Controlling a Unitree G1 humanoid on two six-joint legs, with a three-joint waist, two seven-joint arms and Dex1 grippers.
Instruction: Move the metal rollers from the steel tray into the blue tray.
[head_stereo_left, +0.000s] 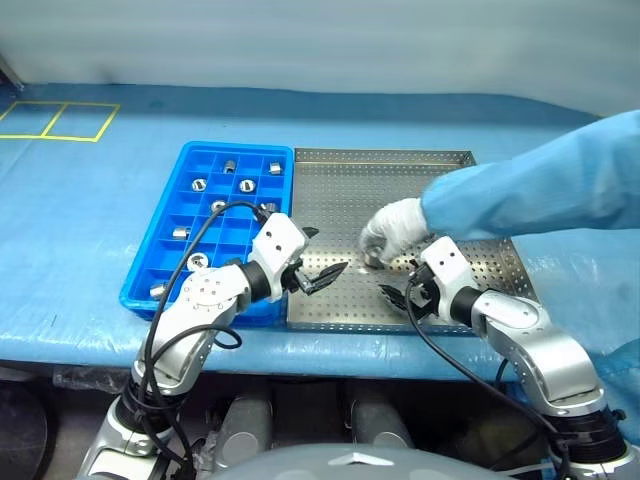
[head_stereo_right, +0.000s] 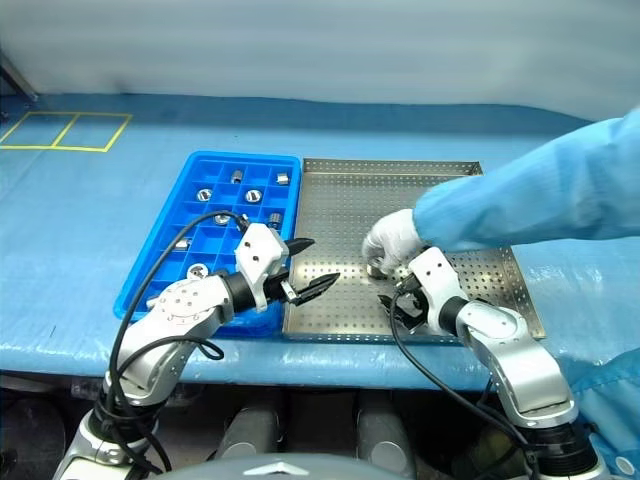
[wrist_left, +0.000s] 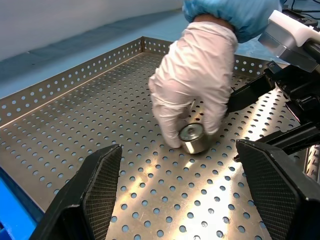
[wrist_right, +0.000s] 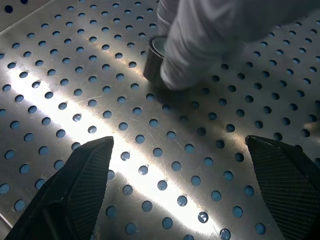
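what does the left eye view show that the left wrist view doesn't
Left eye view alone: the blue tray with metal rollers in its compartments, a yellow outline marked on the blue cover, and the left gripper seen whole, jaws open.

Left wrist view alone: the roller's round end face, seen close between that gripper's fingers.

Both: the steel tray, the person's gloved hand on one roller, and the right gripper, open.

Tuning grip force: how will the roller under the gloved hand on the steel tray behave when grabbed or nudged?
The roller looks like solid polished metal, so probably rigid, heavy for its size and slick between fingers. It stands on its flat end on the steel tray, so a nudge would likely slide or tip it. The gloved hand steadies it now.
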